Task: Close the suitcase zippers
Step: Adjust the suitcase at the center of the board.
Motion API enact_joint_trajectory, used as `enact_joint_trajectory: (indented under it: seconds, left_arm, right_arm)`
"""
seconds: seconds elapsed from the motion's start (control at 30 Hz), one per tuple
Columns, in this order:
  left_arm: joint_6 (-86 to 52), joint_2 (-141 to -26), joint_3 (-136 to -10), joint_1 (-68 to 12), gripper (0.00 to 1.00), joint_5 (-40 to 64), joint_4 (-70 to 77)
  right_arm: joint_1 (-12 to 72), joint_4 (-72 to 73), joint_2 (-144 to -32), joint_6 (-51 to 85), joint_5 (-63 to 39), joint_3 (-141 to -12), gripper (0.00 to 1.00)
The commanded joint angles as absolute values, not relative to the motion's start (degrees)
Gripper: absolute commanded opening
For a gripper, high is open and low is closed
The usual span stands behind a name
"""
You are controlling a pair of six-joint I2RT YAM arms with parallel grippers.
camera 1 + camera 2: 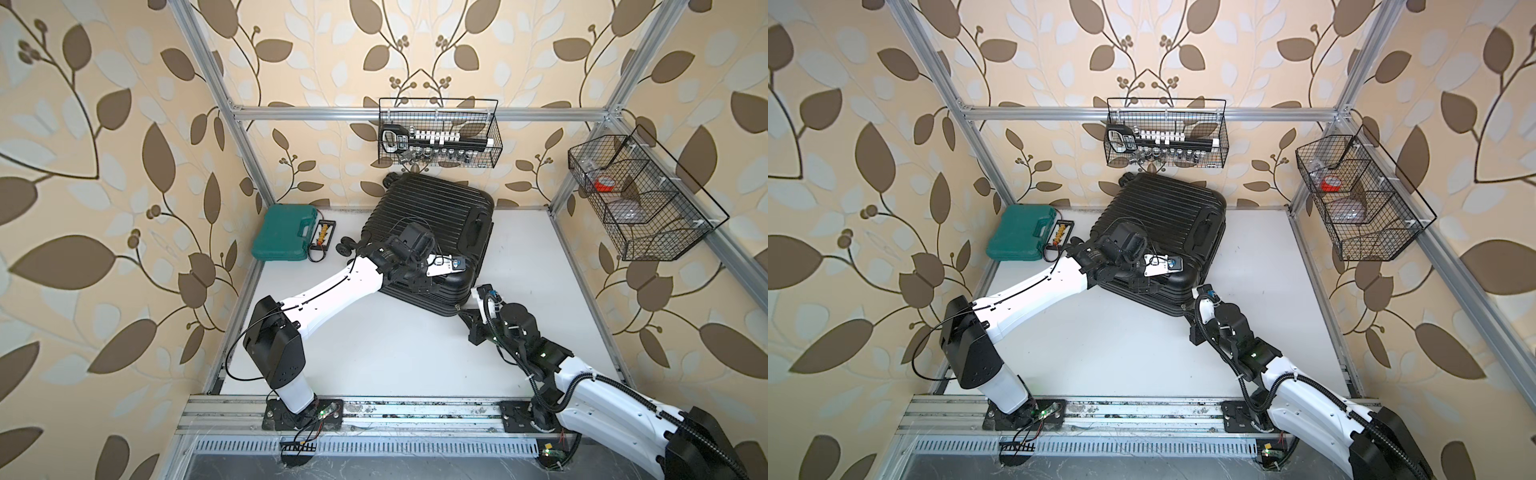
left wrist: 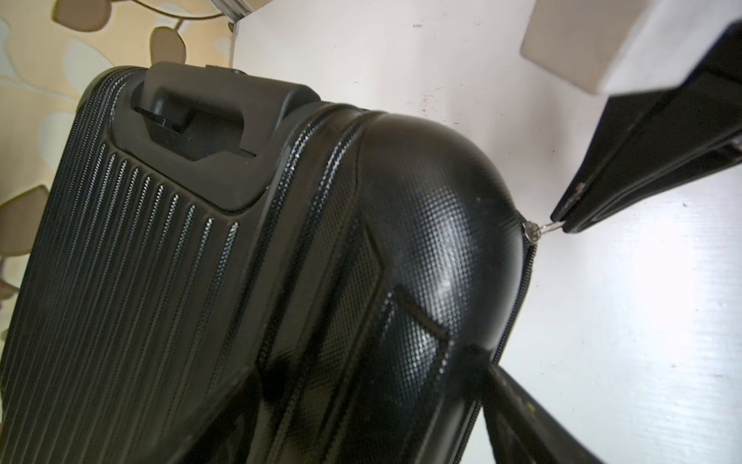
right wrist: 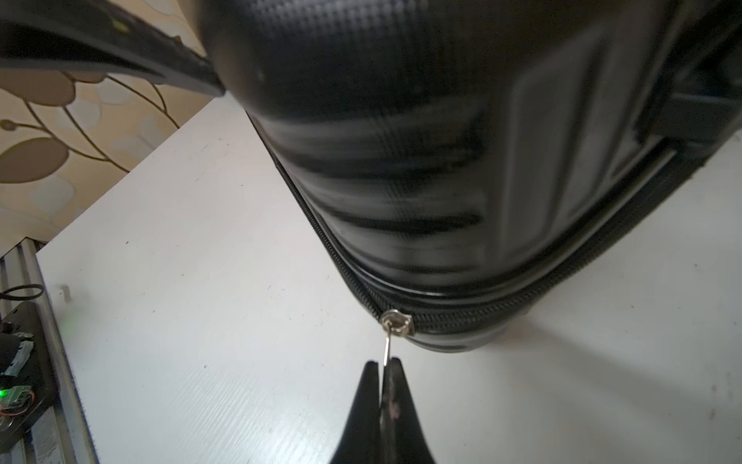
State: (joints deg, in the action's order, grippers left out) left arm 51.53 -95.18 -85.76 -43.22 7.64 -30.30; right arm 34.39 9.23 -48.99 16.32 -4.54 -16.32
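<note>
The black ribbed suitcase (image 1: 428,224) (image 1: 1167,220) lies flat at the back of the white table, shells together. My right gripper (image 3: 385,363) (image 1: 464,311) (image 1: 1188,309) is shut on the thin metal pull of a zipper slider (image 3: 396,322) (image 2: 529,235) at the case's near right corner. The zipper track (image 3: 522,309) runs from the slider along the seam. My left gripper (image 2: 369,373) (image 1: 415,286) (image 1: 1142,286) straddles that same near corner with jaws wide. One of its fingers (image 2: 518,397) (image 3: 120,52) presses the shell by the seam; the other is a dark blur on the ribbed top.
A teal tool case (image 1: 286,232) and a small black tray of coloured bits (image 1: 322,235) sit at the back left. Wire baskets hang on the back rail (image 1: 438,133) and the right frame (image 1: 640,199). The arm-base rail (image 1: 374,411) borders the front.
</note>
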Motion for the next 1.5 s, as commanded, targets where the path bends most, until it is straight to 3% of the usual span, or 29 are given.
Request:
enact_joint_trajectory:
  seconds: [0.0,0.3,0.47,0.67,0.77,0.9,1.17,1.47]
  left_arm:
    - [45.4,-97.3,-88.8,-42.0,0.86,4.5,-20.6]
    - [34.2,-92.8,-90.4,-41.9,0.93,10.7,-21.1]
    - [20.8,-90.5,-93.7,-38.5,0.92,4.8,-20.6]
    - [-4.6,-90.6,-98.3,-23.7,0.79,-3.1,-27.4]
    - [-9.0,-92.5,-100.5,-17.5,0.75,-2.4,-32.9]
    - [-12.5,-98.2,-106.1,-11.8,0.61,-0.4,-42.1]
    - [-8.7,-109.0,-113.7,-9.8,0.40,4.1,-54.0]
    - [-5.8,-113.1,-114.7,-9.9,0.34,13.8,-60.6]
  right_arm:
    - [36.9,13.3,-49.2,14.7,-17.0,-16.4,0.00]
    - [37.1,11.1,-52.0,16.6,-7.7,-17.3,0.00]
    - [37.1,11.4,-51.7,17.3,-5.3,-16.7,0.00]
    - [37.1,11.2,-51.7,17.2,-5.2,-16.8,0.00]
    - [37.1,11.2,-51.8,17.1,-5.1,-16.8,0.00]
    - [37.1,11.1,-51.7,16.9,-4.9,-17.0,0.00]
    - [37.1,10.8,-51.0,16.5,-5.5,-17.1,0.00]
    - [37.2,11.1,-51.2,15.9,-6.1,-17.9,0.00]
